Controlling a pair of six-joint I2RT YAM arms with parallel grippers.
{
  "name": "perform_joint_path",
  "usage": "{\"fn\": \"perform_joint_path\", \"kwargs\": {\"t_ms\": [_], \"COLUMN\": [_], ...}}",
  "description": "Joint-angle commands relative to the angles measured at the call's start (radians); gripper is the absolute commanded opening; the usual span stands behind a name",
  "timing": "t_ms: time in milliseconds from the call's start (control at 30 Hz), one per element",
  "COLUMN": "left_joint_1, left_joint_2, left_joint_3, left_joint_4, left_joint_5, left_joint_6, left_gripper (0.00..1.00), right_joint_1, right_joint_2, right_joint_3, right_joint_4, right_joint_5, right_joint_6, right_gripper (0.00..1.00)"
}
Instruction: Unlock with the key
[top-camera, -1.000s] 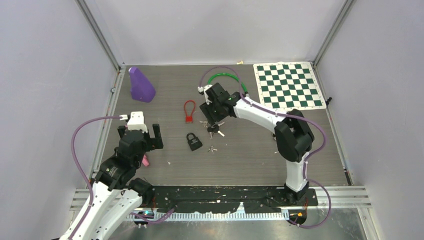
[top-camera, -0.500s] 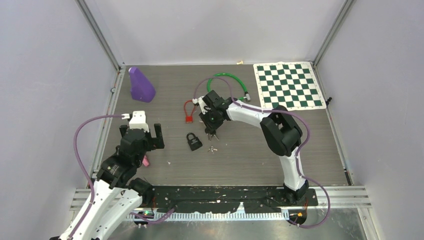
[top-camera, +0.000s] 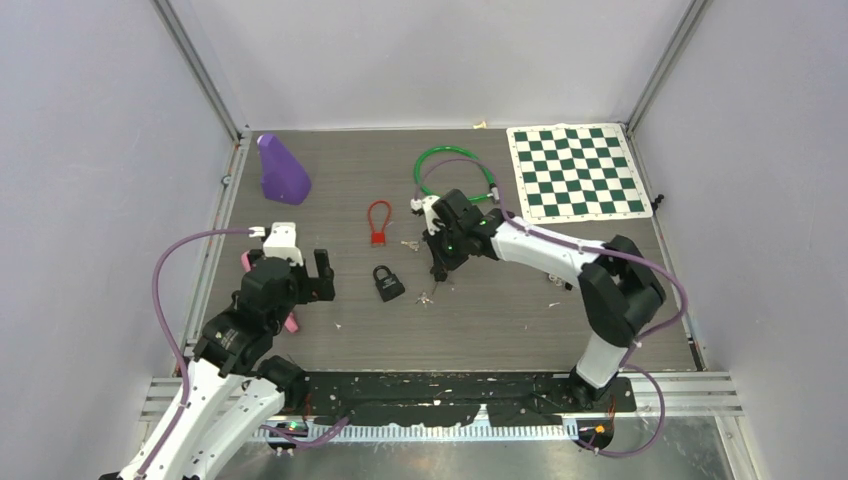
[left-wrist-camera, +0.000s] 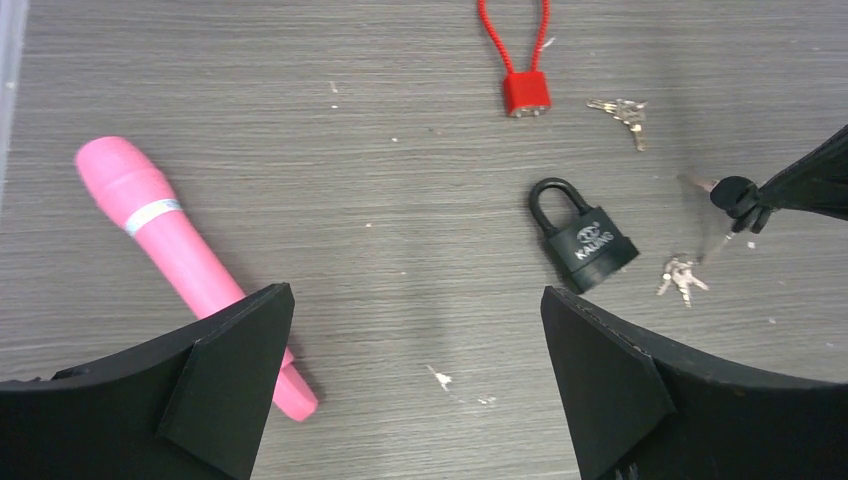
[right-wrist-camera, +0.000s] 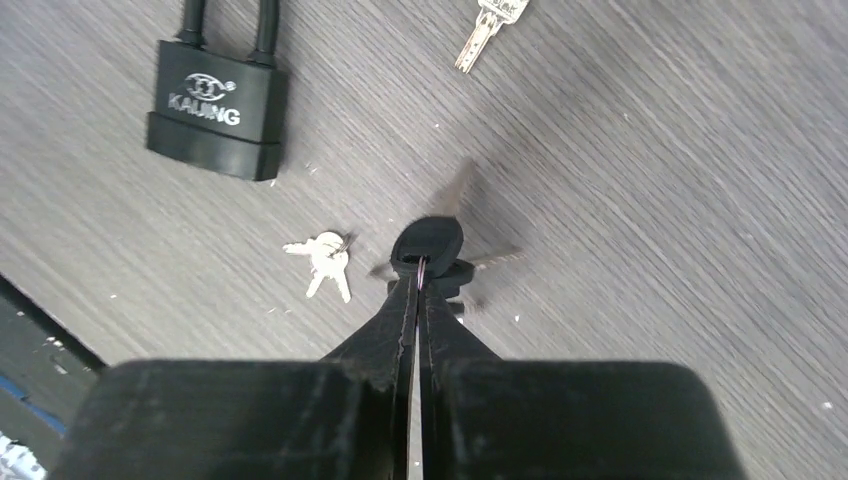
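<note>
A black padlock (top-camera: 388, 283) (left-wrist-camera: 585, 238) (right-wrist-camera: 220, 100) lies flat mid-table, shackle closed. My right gripper (top-camera: 440, 268) (right-wrist-camera: 420, 275) is shut on a bunch of black-headed keys (right-wrist-camera: 428, 243) (left-wrist-camera: 738, 195), held just right of the padlock; the blades hang blurred below the fingertips. My left gripper (top-camera: 300, 268) (left-wrist-camera: 415, 350) stands wide open to the left of the padlock, with nothing between its fingers.
A small silver key set (top-camera: 425, 297) (right-wrist-camera: 322, 262) lies right of the padlock, and another key set (top-camera: 410, 243) (left-wrist-camera: 622, 110) behind it. A red cable lock (top-camera: 379, 222), a green cable loop (top-camera: 455, 170), a chessboard mat (top-camera: 575, 170), a purple cone (top-camera: 282, 170) and a pink toy microphone are also on the table.
My right gripper closed on the black-headed keys and carried them nearer and to the right, beside the padlock. The left gripper stayed open and shifted slightly.
</note>
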Motion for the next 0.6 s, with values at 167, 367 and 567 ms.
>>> {"fn": "perform_joint_path", "kwargs": {"t_ms": [167, 367, 567], "left_joint_1": [0.000, 0.000, 0.000], "left_joint_2": [0.033, 0.068, 0.060], "left_joint_3": [-0.016, -0.062, -0.072], "left_joint_4": [0.103, 0.169, 0.167], "left_joint_5": [0.272, 0.371, 0.406], "left_joint_6": [-0.195, -0.266, -0.267], "left_gripper": [1.00, 1.00, 0.99], "right_joint_1": [0.007, 0.015, 0.079], "right_joint_2": [-0.222, -0.201, -0.242], "right_joint_3": [-0.169, -0.272, -0.351], "right_joint_4": [0.148, 0.124, 0.027], "right_joint_5": [-0.030, -0.017, 0.015], "right_joint_6": [0.126, 0.141, 0.170], "right_gripper": [0.06, 0.07, 0.29]}}
